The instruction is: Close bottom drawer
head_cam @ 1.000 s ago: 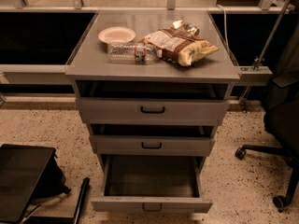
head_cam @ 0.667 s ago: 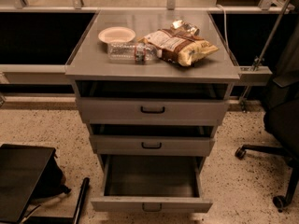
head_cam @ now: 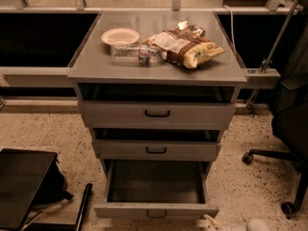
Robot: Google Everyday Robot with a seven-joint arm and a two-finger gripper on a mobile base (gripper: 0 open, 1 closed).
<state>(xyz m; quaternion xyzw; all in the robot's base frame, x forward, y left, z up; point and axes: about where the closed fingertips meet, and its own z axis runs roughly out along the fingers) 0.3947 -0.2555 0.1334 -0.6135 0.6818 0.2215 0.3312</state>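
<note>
We see only a pale sliver of the gripper (head_cam: 251, 224), cut by the lower edge, right of the bottom drawer (head_cam: 156, 210); the right edge cuts the chair (head_cam: 288, 124).

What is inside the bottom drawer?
Nothing visible: the bottom drawer is pulled out, its grey floor bare. The back part lies hidden under the middle drawer. The gripper is at the bottom edge, right of its front.

Paper plate (head_cam: 120, 35), clear plastic bottle (head_cam: 134, 53), chip bags (head_cam: 185, 46) on cabinet top (head_cam: 94, 65), black office chair (head_cam: 293, 124) at right
</note>
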